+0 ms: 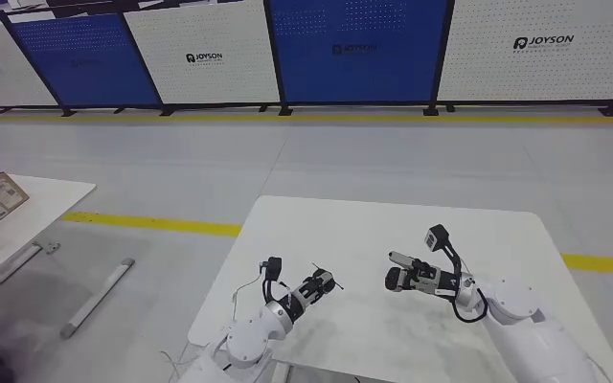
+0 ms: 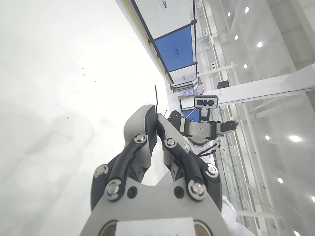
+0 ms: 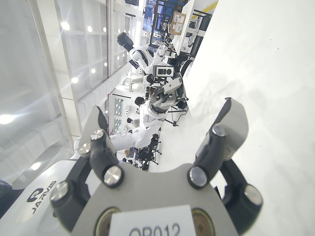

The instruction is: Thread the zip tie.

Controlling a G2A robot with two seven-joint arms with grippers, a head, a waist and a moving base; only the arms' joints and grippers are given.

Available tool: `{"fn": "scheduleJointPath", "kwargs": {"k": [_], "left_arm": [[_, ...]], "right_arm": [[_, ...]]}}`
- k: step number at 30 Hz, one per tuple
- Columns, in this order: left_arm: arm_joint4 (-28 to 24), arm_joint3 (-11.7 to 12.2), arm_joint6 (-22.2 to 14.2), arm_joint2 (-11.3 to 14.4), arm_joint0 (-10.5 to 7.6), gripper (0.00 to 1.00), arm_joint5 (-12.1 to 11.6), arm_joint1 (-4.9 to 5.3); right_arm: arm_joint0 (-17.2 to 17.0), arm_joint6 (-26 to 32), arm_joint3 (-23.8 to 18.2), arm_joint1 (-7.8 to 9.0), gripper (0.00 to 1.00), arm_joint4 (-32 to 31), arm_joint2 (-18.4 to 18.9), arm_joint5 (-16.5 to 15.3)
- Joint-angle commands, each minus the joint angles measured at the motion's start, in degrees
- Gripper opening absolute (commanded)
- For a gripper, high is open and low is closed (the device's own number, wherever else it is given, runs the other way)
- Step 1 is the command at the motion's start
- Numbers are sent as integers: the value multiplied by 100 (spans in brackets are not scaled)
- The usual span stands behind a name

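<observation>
Left gripper [image 2: 155,115], held above the near part of the white table [image 1: 383,225]: fingers pressed together, pinching a black zip tie [image 2: 156,95]. A thin length of the tie stands out past the fingertips; the other end sticks out on the other side of the fingers. Right gripper [image 3: 163,105], apart from it over the same table: fingers spread, nothing between them. The two grippers face each other. Beyond the table: grey floor with a yellow line [image 1: 153,223], then blue and white panels [image 1: 354,53].
</observation>
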Motion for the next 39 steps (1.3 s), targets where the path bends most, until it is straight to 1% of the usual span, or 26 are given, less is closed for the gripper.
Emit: {"fn": "scheduleJointPath", "kwargs": {"k": [1,3,4,5,6,13,15,17,20,23,25,28,29,30,31,39], "left_arm": [[432,138,284,192,-47,0,-46,-20],[564,261,311,367,-84,0,-78,-39],[573,293,309,394,-93,0,-85,-41],[334,296,155,419,-68,0,-69,-48],[234,288,98,407,-67,0,-64,-48],[234,288,98,407,-67,0,-64,-48],[146,276,166,411,-89,0,-71,-58],[-60,238,258,417,-97,0,-106,-75],[-358,54,453,385,-77,0,-201,-97],[-599,-293,605,286,-6,0,-275,-101],[-612,-584,729,209,57,0,-318,-96],[-619,-936,824,136,150,0,-272,-89],[-598,-1010,838,128,177,0,-259,-86],[-593,-1062,844,117,197,0,-239,-84],[-654,-1094,753,124,222,0,-188,-81],[-654,-1094,753,124,222,0,-188,-81]], "right_arm": [[0,0,0,0,100,0,0,0],[0,0,0,0,100,0,0,0],[0,0,0,0,100,0,0,0],[0,0,0,0,100,0,0,0],[0,0,0,0,100,0,0,0],[0,0,0,0,100,0,0,0],[0,0,0,0,100,0,0,0],[0,0,0,0,100,0,0,0],[0,0,0,0,100,0,0,0],[0,0,0,0,100,0,0,0],[0,0,0,0,100,0,0,0],[0,0,0,0,100,0,0,0],[0,0,0,0,100,0,0,0],[0,0,0,0,100,0,0,0],[0,0,0,0,100,0,0,0],[0,0,0,0,100,0,0,0]]}}
